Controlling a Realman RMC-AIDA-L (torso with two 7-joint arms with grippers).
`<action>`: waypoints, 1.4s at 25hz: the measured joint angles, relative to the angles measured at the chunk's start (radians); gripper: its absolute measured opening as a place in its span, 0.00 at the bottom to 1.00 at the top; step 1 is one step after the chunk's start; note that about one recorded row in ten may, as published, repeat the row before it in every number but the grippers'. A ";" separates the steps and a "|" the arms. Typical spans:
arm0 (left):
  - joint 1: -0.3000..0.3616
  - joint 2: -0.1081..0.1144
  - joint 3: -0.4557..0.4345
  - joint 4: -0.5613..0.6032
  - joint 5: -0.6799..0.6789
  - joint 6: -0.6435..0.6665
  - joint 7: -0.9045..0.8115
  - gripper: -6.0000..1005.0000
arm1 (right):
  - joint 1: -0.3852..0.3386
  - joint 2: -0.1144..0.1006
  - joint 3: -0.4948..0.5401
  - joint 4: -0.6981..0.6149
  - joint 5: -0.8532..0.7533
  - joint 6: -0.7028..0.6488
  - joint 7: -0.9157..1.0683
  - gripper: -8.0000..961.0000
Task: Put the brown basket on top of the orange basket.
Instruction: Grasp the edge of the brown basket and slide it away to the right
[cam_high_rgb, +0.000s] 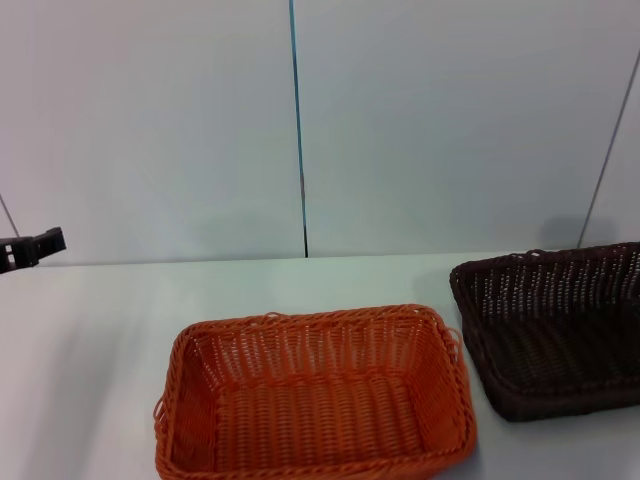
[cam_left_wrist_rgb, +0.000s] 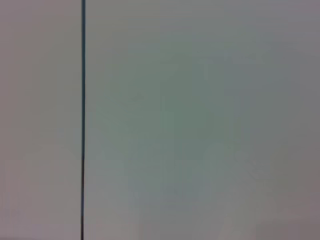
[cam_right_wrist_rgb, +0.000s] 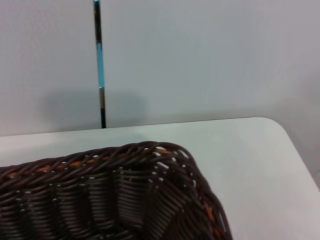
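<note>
The orange basket (cam_high_rgb: 315, 395) sits on the white table, front and centre in the head view, open side up and holding nothing. To its right, a small gap away, is the brown basket (cam_high_rgb: 555, 335), cut off by the picture's right edge. The right wrist view looks closely over one corner of the brown basket's (cam_right_wrist_rgb: 115, 192) braided rim; no fingers show there, and the right gripper is out of the head view. A black part of my left gripper (cam_high_rgb: 30, 248) pokes in at the far left edge, above the table's back and far from both baskets.
The white table (cam_high_rgb: 90, 330) runs back to a pale wall with a dark vertical seam (cam_high_rgb: 298, 130). The table's rounded far corner (cam_right_wrist_rgb: 272, 125) shows in the right wrist view. The left wrist view holds only the wall and the seam (cam_left_wrist_rgb: 82, 120).
</note>
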 joint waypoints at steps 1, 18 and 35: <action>-0.001 0.000 0.000 0.003 0.000 0.000 0.000 0.90 | 0.011 0.000 -0.003 -0.022 0.000 -0.011 0.000 0.86; -0.026 0.004 -0.002 0.030 0.002 -0.024 -0.001 0.90 | 0.046 0.036 -0.047 -0.134 0.000 -0.128 0.001 0.86; -0.043 0.001 0.000 0.030 0.070 -0.059 -0.014 0.90 | 0.047 0.056 -0.051 -0.167 0.000 -0.147 0.001 0.85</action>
